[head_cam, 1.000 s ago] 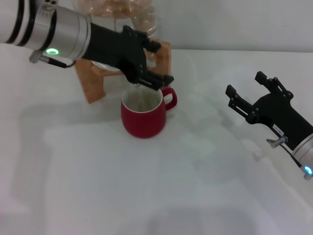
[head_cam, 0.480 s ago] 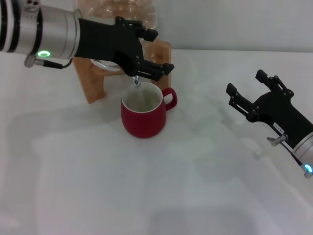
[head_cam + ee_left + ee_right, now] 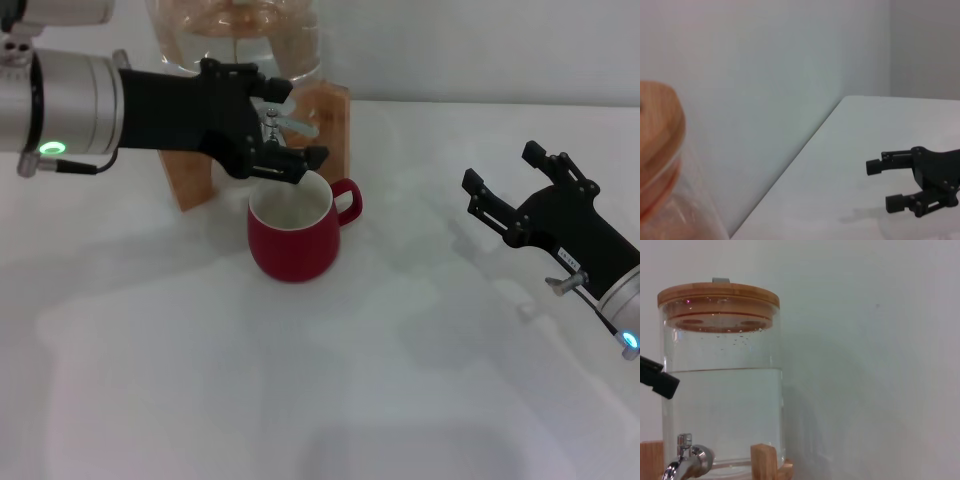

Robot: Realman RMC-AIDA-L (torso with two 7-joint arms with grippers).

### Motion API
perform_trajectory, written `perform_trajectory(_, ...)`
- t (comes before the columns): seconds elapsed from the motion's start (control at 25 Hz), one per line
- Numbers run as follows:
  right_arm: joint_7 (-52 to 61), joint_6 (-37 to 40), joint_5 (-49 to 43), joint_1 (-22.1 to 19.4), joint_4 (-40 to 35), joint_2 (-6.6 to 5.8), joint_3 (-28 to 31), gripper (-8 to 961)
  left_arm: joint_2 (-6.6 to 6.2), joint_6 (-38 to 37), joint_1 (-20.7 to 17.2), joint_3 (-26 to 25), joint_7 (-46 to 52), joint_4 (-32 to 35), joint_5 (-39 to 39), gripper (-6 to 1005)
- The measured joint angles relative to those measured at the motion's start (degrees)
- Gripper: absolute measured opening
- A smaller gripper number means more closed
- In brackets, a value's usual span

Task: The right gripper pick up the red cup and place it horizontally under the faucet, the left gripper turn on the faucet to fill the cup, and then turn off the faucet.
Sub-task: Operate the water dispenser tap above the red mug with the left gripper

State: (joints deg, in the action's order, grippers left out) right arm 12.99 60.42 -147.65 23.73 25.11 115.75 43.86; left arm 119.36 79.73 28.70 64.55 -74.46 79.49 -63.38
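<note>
1. The red cup stands upright on the white bench, directly below the faucet of a glass water dispenser on a wooden stand; its handle points toward the robot's right.
2. The left end effector sits at the faucet, fingers widely spread on either side of the tap (no firm grip on the lever can be made out).
3. The right end effector hovers over the bench well apart from the cup, fingers wide and holding nothing.
4. Step in hand, as judged: the faucet stage, the cup being already placed. Whether water runs cannot be told.
5. The next move calls for a small, controlled lever turn (closing it if the cup is full) without nudging the cup underneath.
</note>
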Motion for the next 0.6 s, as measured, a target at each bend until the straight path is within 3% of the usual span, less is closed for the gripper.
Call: perform_trajectory(0.6,0.01,0.13,0.00,0.00,-0.47,0.02,0.00,859,0.00,-1.44,-0.69,2.69,-0.49,-3.48,0.03,874)
